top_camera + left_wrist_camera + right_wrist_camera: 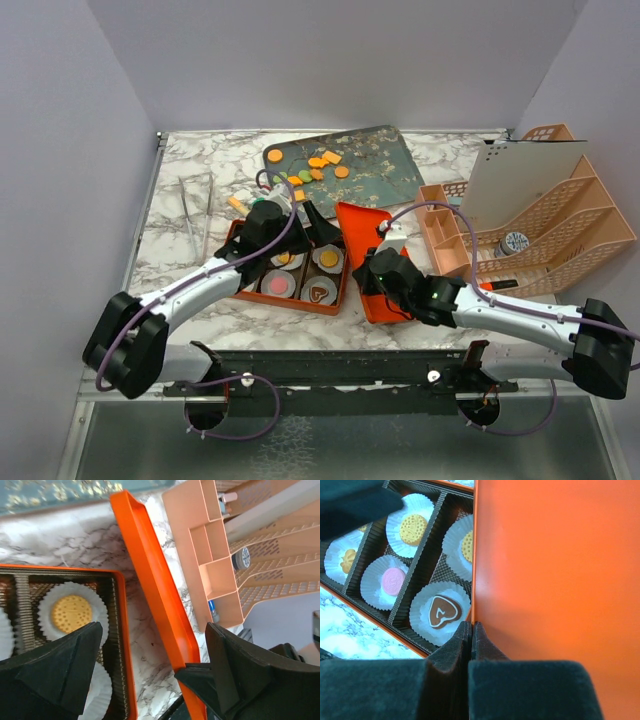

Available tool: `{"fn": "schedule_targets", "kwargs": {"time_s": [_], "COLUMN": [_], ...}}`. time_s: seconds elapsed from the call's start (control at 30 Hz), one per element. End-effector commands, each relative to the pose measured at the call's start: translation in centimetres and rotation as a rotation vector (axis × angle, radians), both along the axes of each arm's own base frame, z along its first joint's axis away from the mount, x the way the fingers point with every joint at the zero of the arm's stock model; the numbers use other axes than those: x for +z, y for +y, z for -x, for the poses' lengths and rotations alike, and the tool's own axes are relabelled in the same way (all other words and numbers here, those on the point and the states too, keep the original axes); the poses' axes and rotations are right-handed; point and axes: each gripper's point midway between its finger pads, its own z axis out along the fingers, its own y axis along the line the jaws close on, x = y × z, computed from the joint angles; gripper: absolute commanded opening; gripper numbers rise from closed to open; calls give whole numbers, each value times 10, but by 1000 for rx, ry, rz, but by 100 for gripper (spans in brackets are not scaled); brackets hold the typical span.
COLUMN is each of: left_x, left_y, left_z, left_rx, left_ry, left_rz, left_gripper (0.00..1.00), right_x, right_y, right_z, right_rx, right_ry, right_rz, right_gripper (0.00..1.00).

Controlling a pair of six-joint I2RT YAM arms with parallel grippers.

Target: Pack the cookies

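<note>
While the left gripper (pixel 297 222) hangs wide open, holding nothing, over the right-hand cells of the box (pixel 290 303), a careless descent could crush a paper cup (pixel 47 602) or knock out one of the cookies (pixel 441 612) seated there; more lie loose on the tray (pixel 385 175) behind. Beside the box, the lid (pixel 358 225) stands tilted, pinched at its thin rim by the clamped right gripper (pixel 471 635). So slight a hold could let it twist, slip, or swing against the rack (pixel 560 215).

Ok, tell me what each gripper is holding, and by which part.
The right gripper is shut on the orange lid, pinching its thin side rim. The left gripper is open above the cookie box, holding nothing.
</note>
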Motion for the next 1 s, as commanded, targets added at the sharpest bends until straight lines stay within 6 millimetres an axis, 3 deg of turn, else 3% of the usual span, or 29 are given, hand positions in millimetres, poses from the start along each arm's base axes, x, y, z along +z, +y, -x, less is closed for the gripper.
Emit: {"fn": "schedule_targets", "kwargs": {"time_s": [0.0, 0.2, 0.3, 0.5, 0.67, 0.77, 0.83, 0.97], "left_x": [0, -20, -20, -11, -3, 1, 7, 21], "left_y": [-34, -58, -65, -66, -63, -58, -53, -37], "left_z": [-4, -9, -9, -12, -13, -13, -12, -14], "left_rx": [-23, -15, -19, 7, 38, 63, 84, 139], "left_ry": [-12, 29, 39, 31, 28, 23, 12, -9], "left_rz": [57, 74, 112, 172, 205, 219, 231, 266], "left_gripper": [91, 82, 75, 52, 19, 10, 0, 0], "right_x": [20, 30, 33, 37, 40, 46, 52, 69], "right_y": [13, 21, 24, 28, 31, 33, 33, 34], "right_z": [-8, -8, -8, -8, -9, -9, -9, -6], "right_rx": [43, 87, 109, 169, 208, 227, 252, 331], "right_ry": [-84, -125, -145, -189, -214, -240, -264, -318], "right_rz": [-51, -88, -87, -63, -32, -21, -3, 48], "right_gripper": [0, 0, 0, 0, 0, 1, 7, 30]}}
